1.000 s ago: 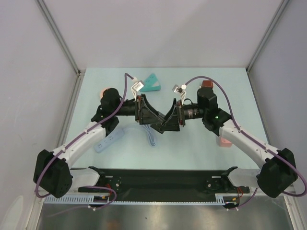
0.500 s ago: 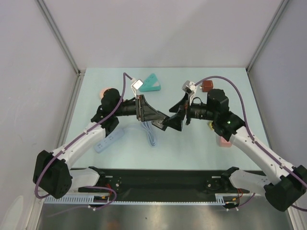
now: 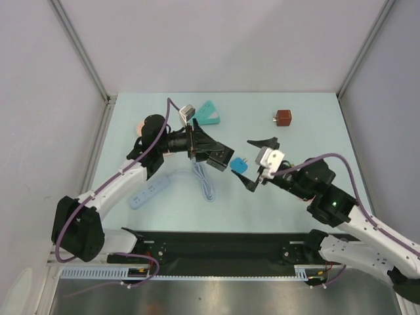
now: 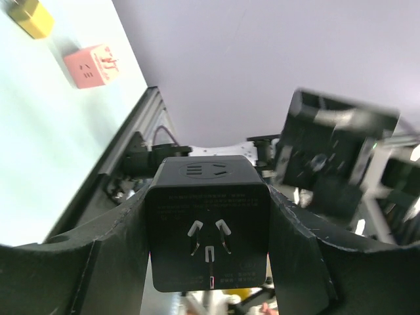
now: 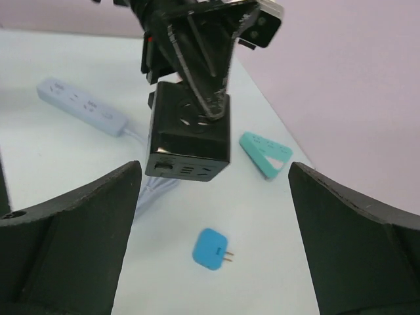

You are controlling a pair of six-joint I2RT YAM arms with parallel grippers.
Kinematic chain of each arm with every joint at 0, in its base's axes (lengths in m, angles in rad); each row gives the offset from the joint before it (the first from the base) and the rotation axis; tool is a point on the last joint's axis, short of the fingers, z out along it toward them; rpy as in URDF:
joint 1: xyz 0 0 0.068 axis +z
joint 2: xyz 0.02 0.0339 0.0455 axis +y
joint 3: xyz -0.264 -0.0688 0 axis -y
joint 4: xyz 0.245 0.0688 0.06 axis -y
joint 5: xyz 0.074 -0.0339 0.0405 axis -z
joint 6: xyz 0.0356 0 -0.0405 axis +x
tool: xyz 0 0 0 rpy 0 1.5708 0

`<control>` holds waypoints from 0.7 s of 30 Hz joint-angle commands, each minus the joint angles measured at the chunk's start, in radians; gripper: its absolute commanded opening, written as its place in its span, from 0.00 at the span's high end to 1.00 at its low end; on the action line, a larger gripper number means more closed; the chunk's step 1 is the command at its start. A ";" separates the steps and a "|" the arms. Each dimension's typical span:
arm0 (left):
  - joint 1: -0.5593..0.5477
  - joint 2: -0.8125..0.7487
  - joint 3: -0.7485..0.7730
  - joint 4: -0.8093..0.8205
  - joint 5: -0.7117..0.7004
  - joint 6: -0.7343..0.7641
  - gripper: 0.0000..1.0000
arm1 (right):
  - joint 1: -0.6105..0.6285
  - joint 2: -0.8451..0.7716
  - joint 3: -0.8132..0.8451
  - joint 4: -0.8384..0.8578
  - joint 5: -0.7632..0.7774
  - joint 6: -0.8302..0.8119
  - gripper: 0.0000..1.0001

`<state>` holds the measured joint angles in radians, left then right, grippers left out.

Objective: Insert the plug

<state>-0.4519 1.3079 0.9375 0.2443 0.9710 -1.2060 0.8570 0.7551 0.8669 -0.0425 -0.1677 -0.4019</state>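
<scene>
My left gripper is shut on a black cube socket adapter and holds it above the table. In the left wrist view the adapter fills the gap between the jaws, its three-pronged face towards the camera. A small blue plug with two prongs lies on the table just right of the adapter. My right gripper stands wide open around that spot, above the plug, with nothing between its fingers. The right wrist view also shows the adapter hanging in the left gripper.
A pale blue power strip lies at the left, its white cable running under the adapter. At the back lie a teal strip and a red-brown cube. A pink cube and a yellow block lie farther off.
My right gripper has opened wide and drawn back from the left gripper up and to the right. The blue plug now lies free on the table. The left arm shifted slightly.
</scene>
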 commanded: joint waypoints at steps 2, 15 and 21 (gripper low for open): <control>0.002 0.017 0.055 0.144 0.014 -0.211 1.00 | 0.149 0.055 -0.016 0.072 0.244 -0.388 0.00; -0.001 0.044 0.080 0.294 0.129 -0.455 1.00 | 0.467 0.157 -0.175 0.456 0.605 -1.041 0.00; -0.016 -0.004 0.044 0.291 0.130 -0.463 1.00 | 0.493 0.236 -0.187 0.567 0.612 -1.178 0.09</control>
<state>-0.4519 1.3708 0.9794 0.4644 1.0813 -1.6222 1.3365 0.9665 0.6891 0.3985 0.4065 -1.4353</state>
